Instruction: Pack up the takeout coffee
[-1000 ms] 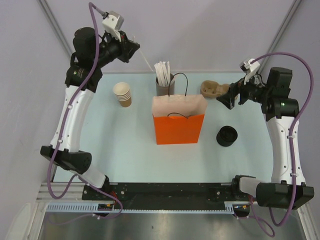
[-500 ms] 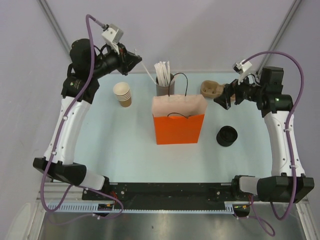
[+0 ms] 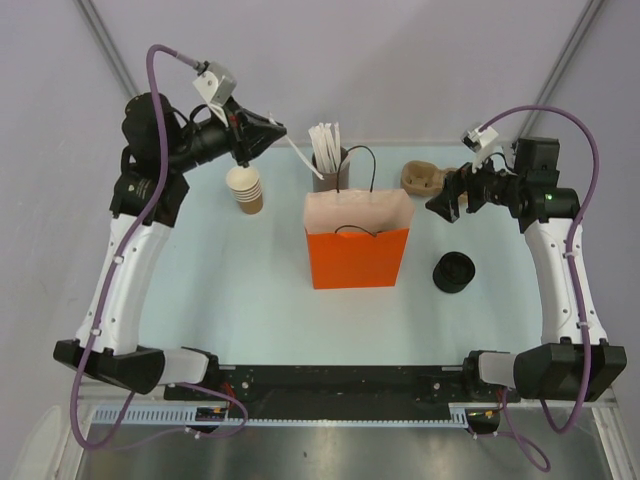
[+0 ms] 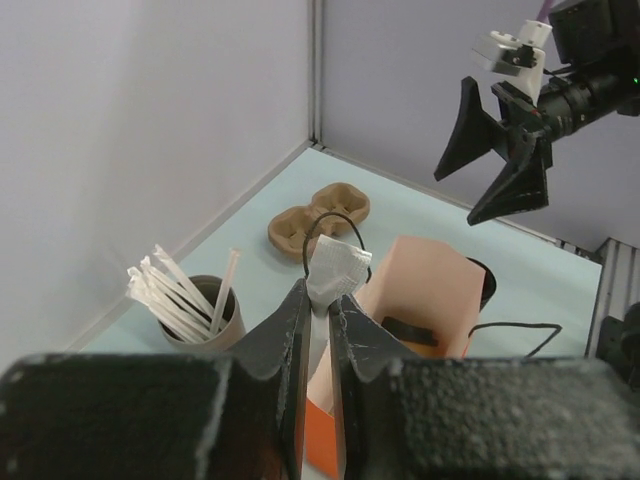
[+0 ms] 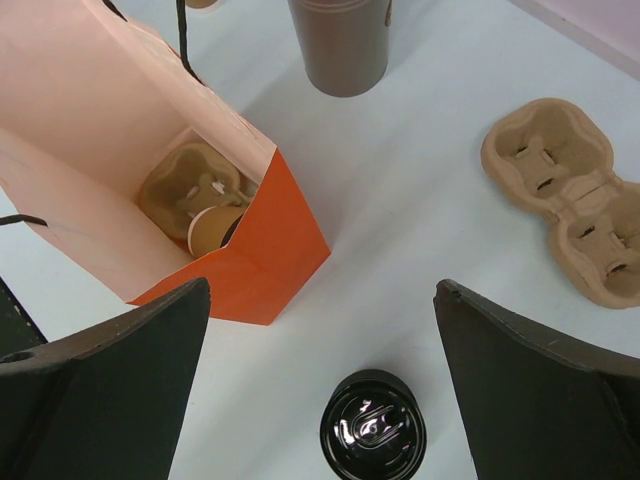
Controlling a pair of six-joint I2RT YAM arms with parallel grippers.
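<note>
takeout coffee [image 5: 208,228] inside orange bag [image 3: 357,258] at desk [image 3: 230,290] centre, seated in carrier [image 5: 168,190]. left end effector [image 4: 320,300] clamped on white stick [image 4: 337,268], left of bag. right end effector [image 5: 322,290] spread wide, empty, right of bag. risk: stick snags bag rim, tips bag, coffee spills.

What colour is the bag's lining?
Pale pink, inside the orange bag; the right wrist view shows it best.

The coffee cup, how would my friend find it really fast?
Find the orange paper bag in the middle of the table. Look down inside it: the coffee cup is at the bottom, with a brown tray. It is the only cup inside the bag; the stack of cups stands outside, on the table.
</note>
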